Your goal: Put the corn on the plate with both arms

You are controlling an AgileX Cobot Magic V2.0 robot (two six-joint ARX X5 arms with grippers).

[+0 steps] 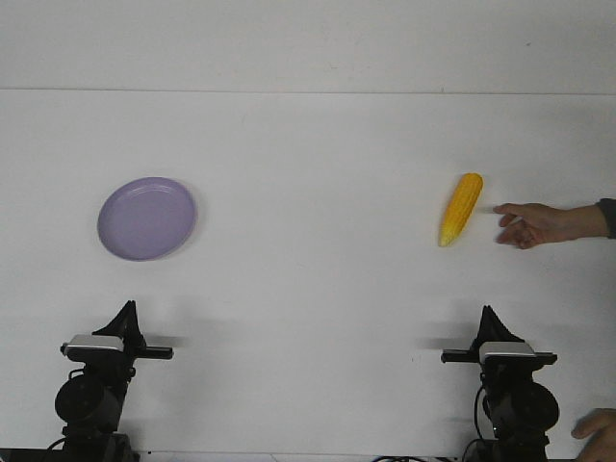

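Note:
The yellow-orange corn (461, 208) lies on the white table at the right, its pointed end toward the near side. The lavender plate (146, 218) sits empty at the left. My left gripper (126, 310) rests at the near left edge, below the plate, fingers together in a point and holding nothing. My right gripper (488, 314) rests at the near right edge, below the corn, fingers also together and empty. Both grippers are well apart from the corn and the plate.
A person's hand (527, 223) reaches in from the right edge, its fingers just beside the corn. Another hand (599, 428) shows at the bottom right corner next to the right arm's base. The table's far edge (308, 91) runs across the top.

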